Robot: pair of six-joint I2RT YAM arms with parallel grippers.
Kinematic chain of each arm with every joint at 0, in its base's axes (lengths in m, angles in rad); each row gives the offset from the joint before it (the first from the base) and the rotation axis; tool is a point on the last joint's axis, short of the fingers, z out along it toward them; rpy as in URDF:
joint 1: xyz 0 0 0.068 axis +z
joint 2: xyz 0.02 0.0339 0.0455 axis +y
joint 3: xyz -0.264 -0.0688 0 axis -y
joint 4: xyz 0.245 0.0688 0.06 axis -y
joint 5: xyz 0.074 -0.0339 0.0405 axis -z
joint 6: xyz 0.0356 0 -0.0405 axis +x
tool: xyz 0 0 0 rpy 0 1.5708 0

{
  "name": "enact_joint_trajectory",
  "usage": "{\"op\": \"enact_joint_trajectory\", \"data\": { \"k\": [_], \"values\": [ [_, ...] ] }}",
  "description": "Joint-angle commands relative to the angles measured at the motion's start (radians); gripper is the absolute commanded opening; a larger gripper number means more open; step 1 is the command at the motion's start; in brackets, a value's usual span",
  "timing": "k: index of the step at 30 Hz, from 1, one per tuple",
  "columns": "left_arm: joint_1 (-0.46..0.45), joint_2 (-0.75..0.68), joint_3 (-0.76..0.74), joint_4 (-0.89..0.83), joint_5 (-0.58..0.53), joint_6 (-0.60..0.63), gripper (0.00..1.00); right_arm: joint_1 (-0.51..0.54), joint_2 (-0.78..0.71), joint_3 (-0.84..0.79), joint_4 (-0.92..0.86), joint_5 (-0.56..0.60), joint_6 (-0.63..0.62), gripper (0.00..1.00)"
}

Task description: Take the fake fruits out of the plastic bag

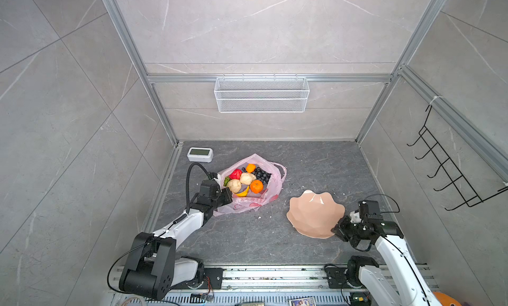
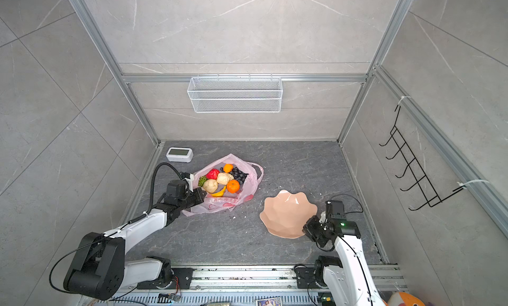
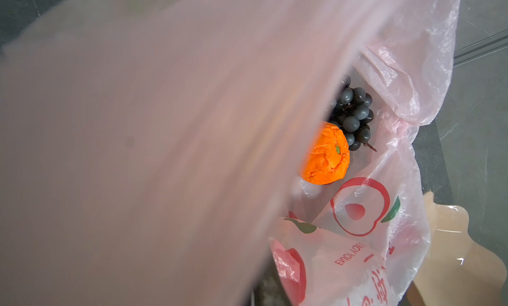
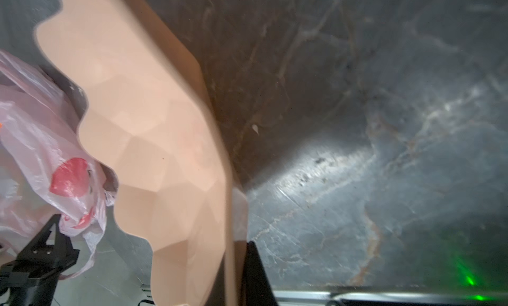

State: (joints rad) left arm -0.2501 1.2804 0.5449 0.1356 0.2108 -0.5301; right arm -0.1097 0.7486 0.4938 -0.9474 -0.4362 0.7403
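The plastic bag (image 1: 275, 187) (image 2: 251, 187) lies open at the left middle of the floor in both top views. Inside lie the fake fruits: an orange (image 1: 256, 186) (image 3: 327, 159), dark grapes (image 1: 262, 175) (image 3: 354, 117), a red fruit (image 1: 235, 174), two cream lumps (image 1: 247, 178), a banana (image 1: 243, 193), and a smaller orange (image 1: 250, 168). My left gripper (image 1: 229, 198) (image 2: 202, 197) is shut on the bag's near-left rim. Pink film covers most of the left wrist view and hides the jaws. My right gripper (image 1: 336, 230) (image 4: 239, 247) is shut on the rim of the peach-pink scalloped dish (image 1: 313, 214) (image 4: 143, 126).
A white digital clock (image 1: 200, 154) stands at the back left corner. A wire basket (image 1: 261, 94) hangs on the back wall and a black hook rack (image 1: 450, 167) on the right wall. An orange plush toy (image 2: 406, 300) lies beyond the front rail.
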Motion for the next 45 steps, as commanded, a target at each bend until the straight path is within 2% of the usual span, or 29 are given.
{"op": "enact_joint_trajectory", "data": {
  "k": [1, 9, 13, 20, 26, 29, 32, 34, 37, 42, 45],
  "values": [
    [-0.003, -0.023, 0.003, 0.013, -0.012, 0.026, 0.0, 0.008, -0.043, -0.05, -0.098, -0.03, -0.02, 0.08],
    [-0.003, -0.012, 0.005, 0.018, -0.011, 0.025, 0.0, 0.007, -0.055, -0.059, -0.162, -0.031, -0.082, 0.12],
    [-0.003, -0.012, 0.004, 0.017, -0.011, 0.027, 0.0, 0.01, -0.048, -0.048, -0.167, -0.02, -0.093, 0.36],
    [-0.002, -0.009, 0.006, 0.018, -0.008, 0.027, 0.0, 0.009, -0.063, 0.057, -0.212, 0.085, -0.092, 0.61],
    [-0.003, -0.006, 0.009, 0.022, 0.006, 0.025, 0.0, 0.01, -0.148, 0.203, -0.29, 0.281, -0.06, 0.7],
    [-0.004, 0.001, 0.012, 0.027, 0.019, 0.022, 0.0, 0.011, -0.141, 0.239, -0.225, 0.254, -0.043, 0.7],
    [-0.009, 0.006, 0.014, 0.033, 0.024, 0.021, 0.0, 0.028, -0.08, 0.285, -0.134, 0.252, -0.051, 0.7],
    [-0.012, 0.01, 0.014, 0.034, 0.024, 0.021, 0.0, 0.056, -0.004, 0.332, -0.08, 0.3, -0.069, 0.72],
    [-0.015, 0.008, 0.015, 0.033, 0.027, 0.022, 0.0, 0.114, 0.125, 0.372, 0.05, 0.301, -0.073, 0.73],
    [-0.017, -0.013, 0.015, 0.021, 0.016, 0.037, 0.0, 0.332, 0.389, 0.465, 0.28, 0.353, -0.062, 0.78],
    [-0.02, -0.015, 0.016, 0.011, 0.012, 0.045, 0.0, 0.448, 0.579, 0.58, 0.361, 0.404, -0.109, 0.84]
  ]
}}
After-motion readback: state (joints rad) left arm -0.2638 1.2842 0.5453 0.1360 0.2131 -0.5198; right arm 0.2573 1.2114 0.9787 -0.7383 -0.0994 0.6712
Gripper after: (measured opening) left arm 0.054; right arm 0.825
